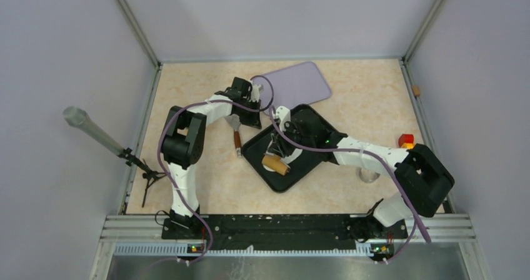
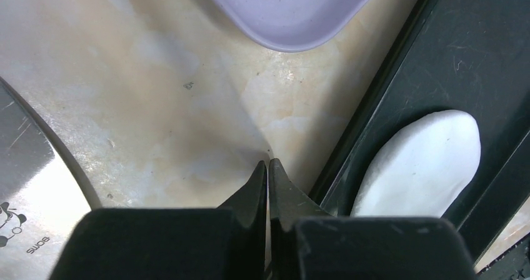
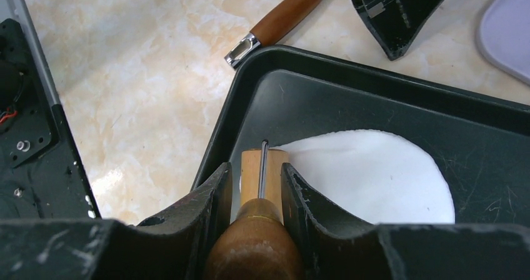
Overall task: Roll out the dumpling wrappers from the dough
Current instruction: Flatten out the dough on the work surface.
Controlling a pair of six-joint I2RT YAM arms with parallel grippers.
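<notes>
Two arms meet over a matte black tray on the marbled beige table; a rounded lavender board lies behind it. Left wrist: the left gripper is pinched fully closed and empty beside the tray wall, and smooth, flattened white dough lies inside the tray. Right wrist: the right gripper clamps a wooden rolling pin at the dough's edge.

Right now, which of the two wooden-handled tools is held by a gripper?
The rolling pin: the right gripper clamps it at the edge of the dough in the black tray. The scraper lies ungripped on the table, left of that tray.
</notes>
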